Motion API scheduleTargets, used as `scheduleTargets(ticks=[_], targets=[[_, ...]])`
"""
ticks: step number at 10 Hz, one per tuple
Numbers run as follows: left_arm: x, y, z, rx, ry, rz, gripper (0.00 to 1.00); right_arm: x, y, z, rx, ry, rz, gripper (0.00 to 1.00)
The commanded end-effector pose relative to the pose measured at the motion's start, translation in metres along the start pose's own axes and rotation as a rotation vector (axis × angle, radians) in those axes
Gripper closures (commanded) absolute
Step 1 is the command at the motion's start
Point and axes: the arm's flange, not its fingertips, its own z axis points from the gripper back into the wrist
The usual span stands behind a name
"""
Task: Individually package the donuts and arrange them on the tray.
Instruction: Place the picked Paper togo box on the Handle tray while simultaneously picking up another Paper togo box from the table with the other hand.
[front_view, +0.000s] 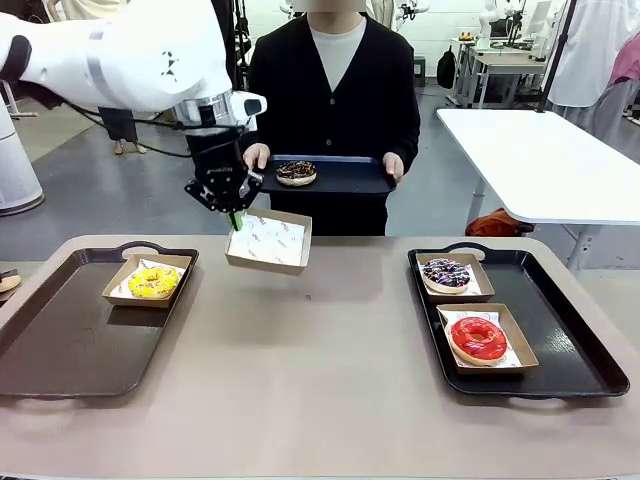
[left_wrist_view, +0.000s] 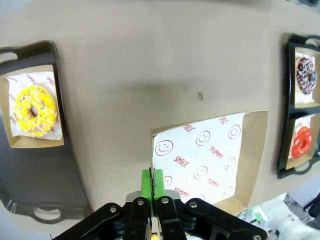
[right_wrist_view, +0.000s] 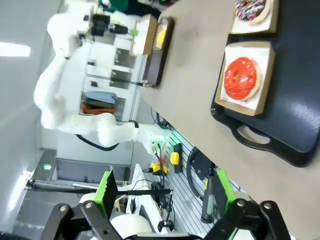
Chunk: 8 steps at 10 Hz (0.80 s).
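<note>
From the front, the left gripper (front_view: 235, 215) hangs above the table (front_view: 320, 380) at about eleven o'clock from its centre, its green pads pinched tight on the left rim, towards the far corner, of an empty cardboard box (front_view: 269, 241) lined with printed paper, which is lifted clear and tilted. At nine o'clock the left tray (front_view: 60, 340) carries the yellow donut (front_view: 153, 282) in its box; at three o'clock the right tray (front_view: 560, 340) holds the purple-sprinkled donut (front_view: 447, 272) and, nearer, the red donut (front_view: 479, 338), each boxed. At twelve o'clock a person holds a dark tray (front_view: 345, 176) bearing the chocolate donut (front_view: 296, 172). In the left wrist view the fingers (left_wrist_view: 146, 186) meet at six o'clock, clamping the box's paper-lined edge, with the yellow donut at nine o'clock and the boxed pair at three o'clock. In the right wrist view the right gripper (right_wrist_view: 162, 192) stands wide apart at six o'clock, holding nothing, the red donut at two o'clock.
</note>
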Motion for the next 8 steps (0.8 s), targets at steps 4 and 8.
scheduleTargets(ticks=[4, 8], targets=[[0.049, -0.005, 0.0, 0.026, 0.056, 0.134, 1.0, 0.003, -0.038, 0.019, 0.078, -0.022, 0.029, 0.0], [0.056, -0.007, -0.018, 0.083, 0.037, 0.149, 1.0, -0.001, -0.04, 0.015, 0.056, -0.011, 0.01, 0.0]])
